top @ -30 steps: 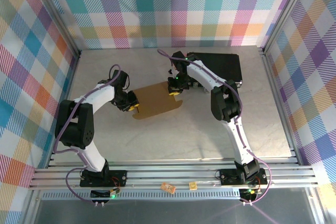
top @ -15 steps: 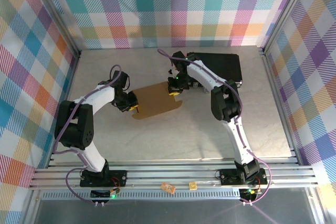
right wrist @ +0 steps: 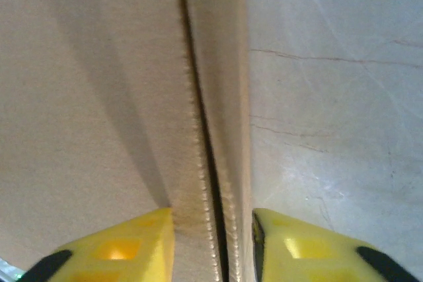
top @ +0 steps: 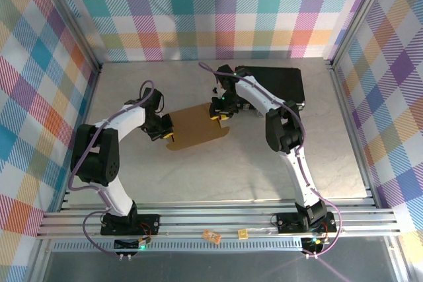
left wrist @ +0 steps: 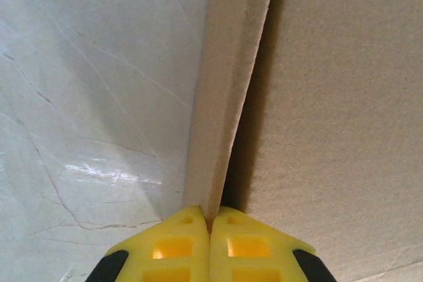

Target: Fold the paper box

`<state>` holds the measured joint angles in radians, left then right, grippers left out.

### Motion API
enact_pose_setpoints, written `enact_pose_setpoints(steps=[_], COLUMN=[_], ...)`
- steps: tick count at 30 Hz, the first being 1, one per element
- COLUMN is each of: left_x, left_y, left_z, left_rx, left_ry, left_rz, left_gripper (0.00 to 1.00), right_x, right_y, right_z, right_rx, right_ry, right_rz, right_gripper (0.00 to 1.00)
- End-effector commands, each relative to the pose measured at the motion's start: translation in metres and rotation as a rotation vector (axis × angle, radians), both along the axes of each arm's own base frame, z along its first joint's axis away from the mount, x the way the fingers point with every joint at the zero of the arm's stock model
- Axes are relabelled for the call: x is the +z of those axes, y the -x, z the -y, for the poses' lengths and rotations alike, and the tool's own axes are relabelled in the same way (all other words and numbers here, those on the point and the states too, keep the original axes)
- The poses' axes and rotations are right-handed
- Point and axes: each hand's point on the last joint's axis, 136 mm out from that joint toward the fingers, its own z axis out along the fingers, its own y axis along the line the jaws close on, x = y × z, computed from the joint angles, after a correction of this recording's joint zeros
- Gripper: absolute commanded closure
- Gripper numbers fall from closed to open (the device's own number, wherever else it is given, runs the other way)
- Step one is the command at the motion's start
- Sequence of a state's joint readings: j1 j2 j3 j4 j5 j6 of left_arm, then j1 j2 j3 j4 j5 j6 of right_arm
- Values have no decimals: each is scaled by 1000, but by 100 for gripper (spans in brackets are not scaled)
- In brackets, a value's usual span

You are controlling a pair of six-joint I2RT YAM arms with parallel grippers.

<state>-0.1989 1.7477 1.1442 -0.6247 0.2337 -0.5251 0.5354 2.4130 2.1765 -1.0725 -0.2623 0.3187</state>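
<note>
At opposite edges of the paper box (top: 197, 128), the left gripper (left wrist: 210, 217) pinches a flap (left wrist: 228, 84) upright for creasing while the right gripper (right wrist: 213, 224) straddles a fold (right wrist: 215, 97), released

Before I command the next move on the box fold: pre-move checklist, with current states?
1. Left pincer shut on the left flap edge of the paper box: ok.
2. Right pincer gripping the creased flap: not ok; its jaws stand apart, one on each side of the flap.
3. Main panel lying on the table: ok in the top view.
4. Paper box apart from the black case: ok.
5. Flaps folded fully upright, tabs locked: cannot tell.
</note>
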Motion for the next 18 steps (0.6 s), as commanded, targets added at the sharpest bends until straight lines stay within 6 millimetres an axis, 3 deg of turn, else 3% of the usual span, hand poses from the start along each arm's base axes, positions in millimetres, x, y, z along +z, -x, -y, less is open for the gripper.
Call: enact_pose_setpoints(steps=[1, 5, 8, 13, 18], left_x=[-24, -20, -20, -18, -15], left_y=[29, 28, 26, 22, 20], left_z=[-20, -19, -16, -15, -13], left_rx=[-12, -21, -26, -31, -40], left_ry=[-133, -138, -134, -138, -138], left_rz=[-153, -152, -154, -146, -143], left_gripper=[100, 100, 100, 100, 100], right_x=[36, 70, 82, 65, 58], right_y=[0, -3, 13, 48, 62], right_z=[21, 47, 55, 64, 50], right_rx=[-48, -101, -83, -26, 47], right_ry=[40, 69, 70, 83, 68], right_rz=[48, 138, 150, 100, 83], right_gripper=[56, 49, 49, 50, 51])
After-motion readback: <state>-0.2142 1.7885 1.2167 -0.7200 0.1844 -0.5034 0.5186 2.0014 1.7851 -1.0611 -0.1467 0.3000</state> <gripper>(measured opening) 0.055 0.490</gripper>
